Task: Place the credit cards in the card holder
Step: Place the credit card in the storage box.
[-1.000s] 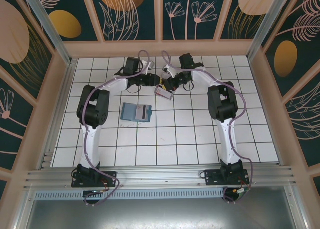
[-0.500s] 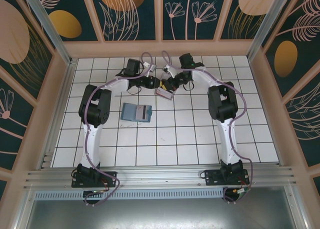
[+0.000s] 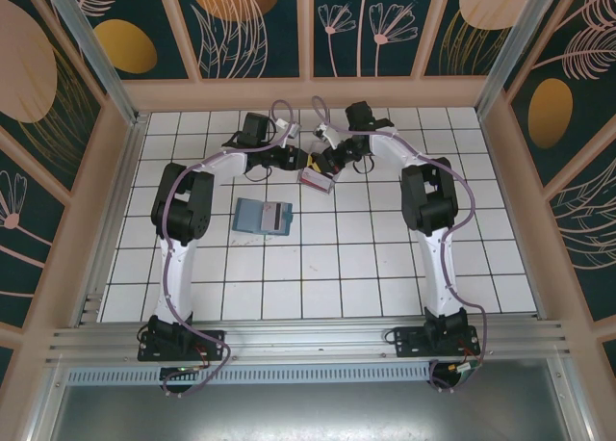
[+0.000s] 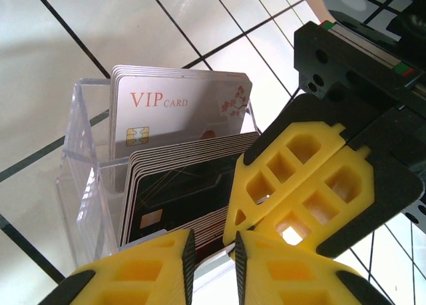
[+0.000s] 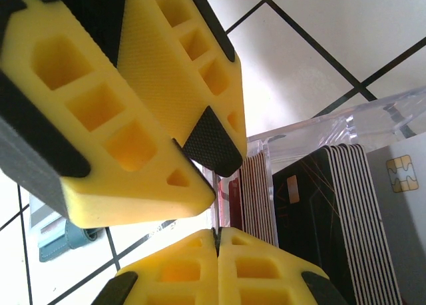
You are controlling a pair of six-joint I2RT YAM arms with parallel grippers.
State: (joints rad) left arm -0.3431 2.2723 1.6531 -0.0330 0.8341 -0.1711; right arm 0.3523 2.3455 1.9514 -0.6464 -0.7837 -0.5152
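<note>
Robot lab test cell: aluminium frame (image 3: 308, 340), floral wall panels (image 3: 241, 27), white tiled table (image 3: 337, 268).

**Two-arm manipulator: outward appearance**

Left arm (image 3: 183, 205) and right arm (image 3: 428, 198): white tubular links joined by bulky black joint housings. Each rises from a black base (image 3: 178, 342) seated on the aluminium rail (image 3: 308, 350). A lilac cable (image 3: 164, 258) loops out at the rail and follows the links away from it. Left pincer (image 4: 213, 262) and right pincer (image 5: 217, 252): bright yellow moulded fingers (image 4: 143, 278) with rectangular and triangular pockets, finely textured flat faces, black rubber pads (image 5: 212, 144) and black carriers. The right pincer's black body bears round recesses (image 4: 318, 78) and a red-and-green mark (image 4: 401, 70).
</note>
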